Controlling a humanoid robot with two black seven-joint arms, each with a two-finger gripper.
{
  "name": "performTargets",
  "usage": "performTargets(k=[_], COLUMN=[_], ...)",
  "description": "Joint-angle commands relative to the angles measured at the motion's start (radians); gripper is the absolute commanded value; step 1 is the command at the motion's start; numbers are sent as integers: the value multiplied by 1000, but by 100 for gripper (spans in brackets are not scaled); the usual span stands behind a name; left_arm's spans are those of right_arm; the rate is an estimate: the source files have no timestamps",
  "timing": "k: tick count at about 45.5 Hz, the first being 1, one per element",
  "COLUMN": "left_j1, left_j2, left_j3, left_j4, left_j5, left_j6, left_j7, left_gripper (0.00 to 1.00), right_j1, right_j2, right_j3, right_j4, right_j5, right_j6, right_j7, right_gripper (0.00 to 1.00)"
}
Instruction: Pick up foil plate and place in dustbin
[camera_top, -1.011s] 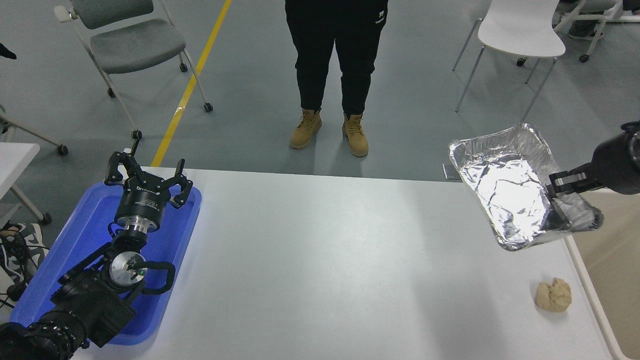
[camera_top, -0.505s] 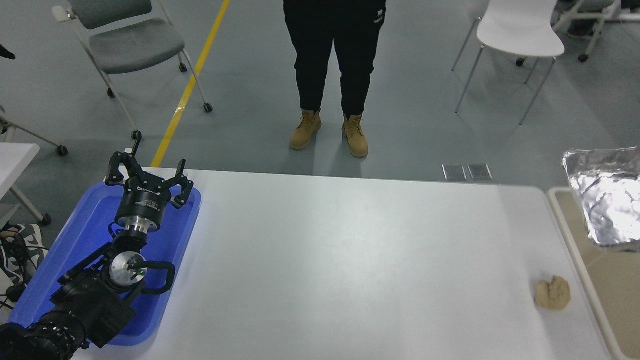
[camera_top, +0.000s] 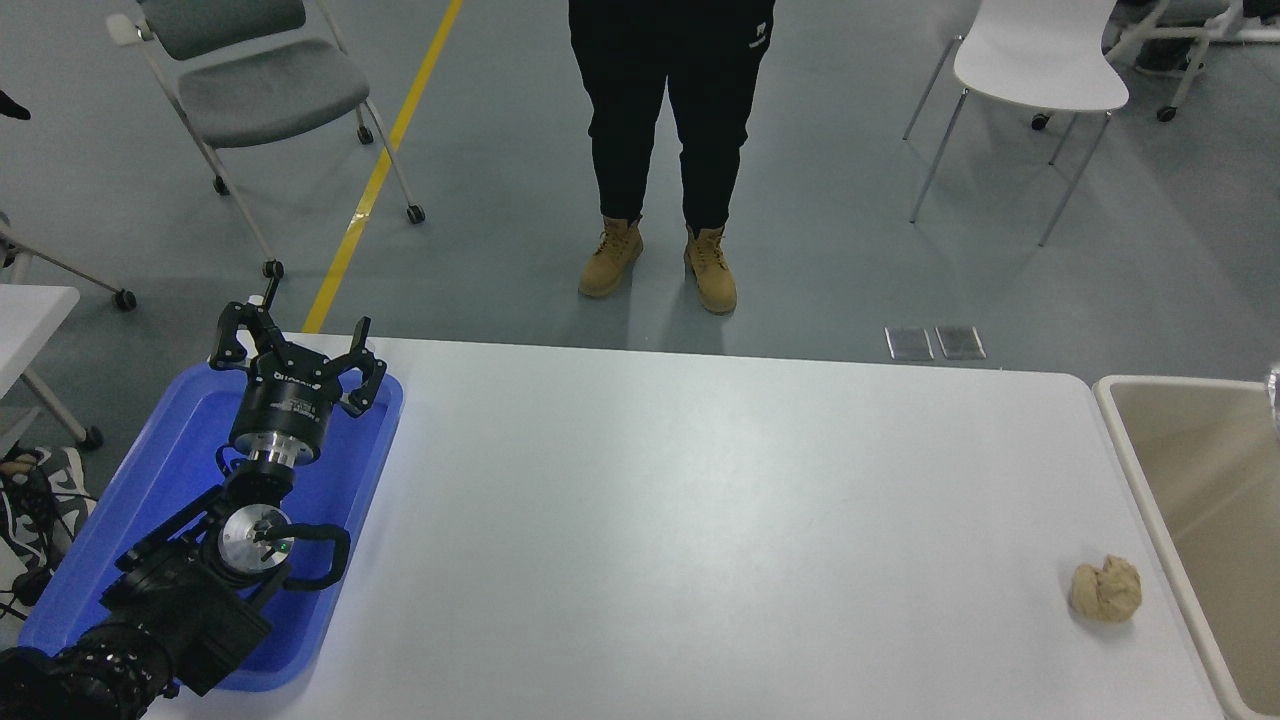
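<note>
Parked over the blue tray (camera_top: 150, 480) at the left edge of the surface (camera_top: 650, 520): left hand (camera_top: 298, 345), fingers spread wide, nothing between them. No part in the work, by the look of it.

Right hand out of view beyond the surface's right edge, so no telling whether apart, together or clamped on anything.

Just inside the near right corner of the surface, a small tan lump (camera_top: 1106, 589), lying alone and not the task's thing. Beyond the right edge, touching or just beside it, the dustbin (camera_top: 1180, 381): beige inside, thick off-white rim, only its left part in view, with no plate in that part.

Foil plate (camera_top: 1277, 385) all but gone from view: only a thin silvery sliver at the picture's far right, over the dustbin's far part. Too little showing to read shape, tilt or wrinkles, or to be certain of it.

Judged from that: pickup done, since no plate anywhere on the surface; carry toward the dustbin well along or finished. Left to settle: whether already dropped or yet to be let go, and then pulling the right arm back.
</note>
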Motion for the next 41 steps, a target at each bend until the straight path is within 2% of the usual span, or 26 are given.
performTargets(k=[1, 4, 10, 21, 26, 38, 39, 40, 41], left_j1=[0, 1, 1, 1, 1, 1, 1, 1, 1], left_j2=[2, 0, 0, 2, 0, 2, 2, 0, 0], left_j3=[0, 0, 0, 0, 0, 0, 0, 0, 0], left_j4=[0, 0, 0, 0, 0, 0, 0, 0, 0], left_j5=[0, 0, 0, 0, 0, 0, 0, 0, 0], left_j6=[0, 0, 0, 0, 2, 2, 2, 0, 0], left_j7=[0, 0, 0, 0, 0, 0, 0, 0, 0], left_gripper=[100, 100, 100, 100, 100, 100, 100, 100, 100], right_j1=[-240, -295, -368, -412, -427, -446, -446, -446, -446], right_j2=[83, 121, 177, 255, 272, 290, 290, 290, 290], right_j3=[55, 62, 106, 252, 319, 345, 345, 347, 347], right_j4=[-195, -256, -319, -319, -319, -318, -318, -318, -318], right_j5=[189, 245, 324, 333, 333, 336, 336, 336, 336], right_j6=[-12, -14, -20, -133, -176, -213, -213, -215, -215], right_j7=[3, -6, -75, -209, -253, -264, -262, -262, -262], right_gripper=[0, 0, 0, 0, 0, 0, 1, 8, 11])
